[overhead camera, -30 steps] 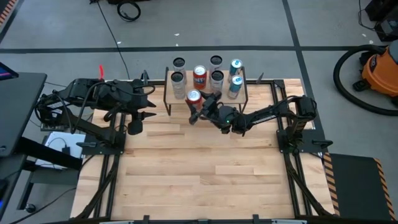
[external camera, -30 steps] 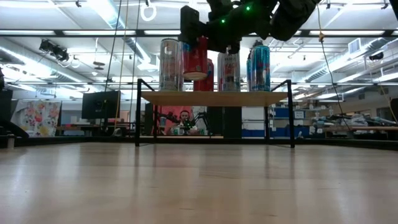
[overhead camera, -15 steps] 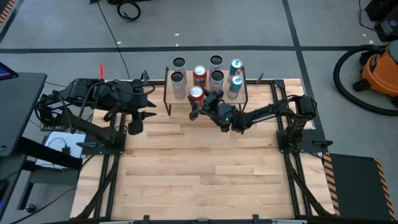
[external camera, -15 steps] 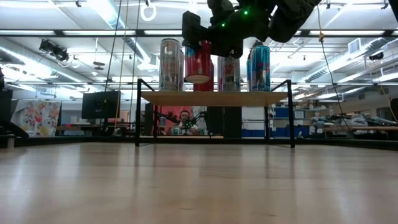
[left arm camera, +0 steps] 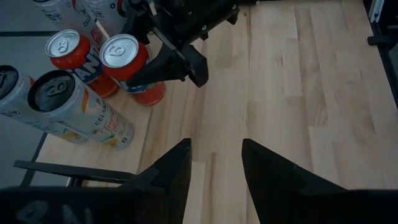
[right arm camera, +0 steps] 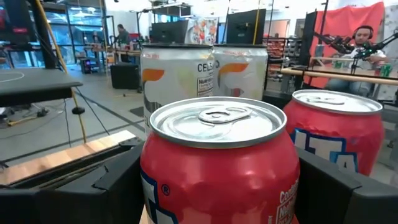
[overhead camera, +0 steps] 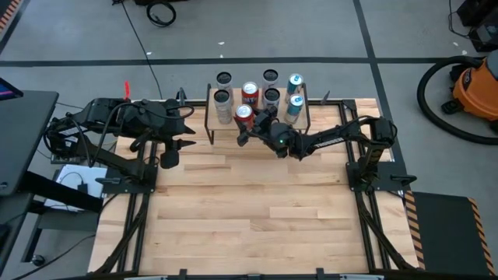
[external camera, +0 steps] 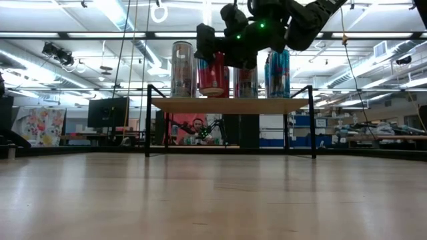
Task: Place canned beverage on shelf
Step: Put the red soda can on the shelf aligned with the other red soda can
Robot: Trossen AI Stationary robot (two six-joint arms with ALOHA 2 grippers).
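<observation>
The red can stands upright at the front of the shelf, between the fingers of my right gripper, which is shut on it. In the low view the can's base is just over the shelf's board; whether it touches, I cannot tell. Several other cans stand on the board: a second red one, white ones and blue ones. My left gripper waits open by the table's left side, with nothing between its fingers. My right gripper pinches the red can's side wall between its two fingers, one on each side, below the rim. The fingers lie level and come from the table's right. The can stays upright, its top up.
Wide bare tabletop lies in front of the shelf. The shelf's black legs stand at the table's far edge. An orange vacuum sits on the floor at the right. A person sits far behind the table.
My right gripper has carried the red can toward the table's far edge, in over the shelf's front between the other cans, and has sunk a little. The can has stayed upright, and its base has come down close to the board.
</observation>
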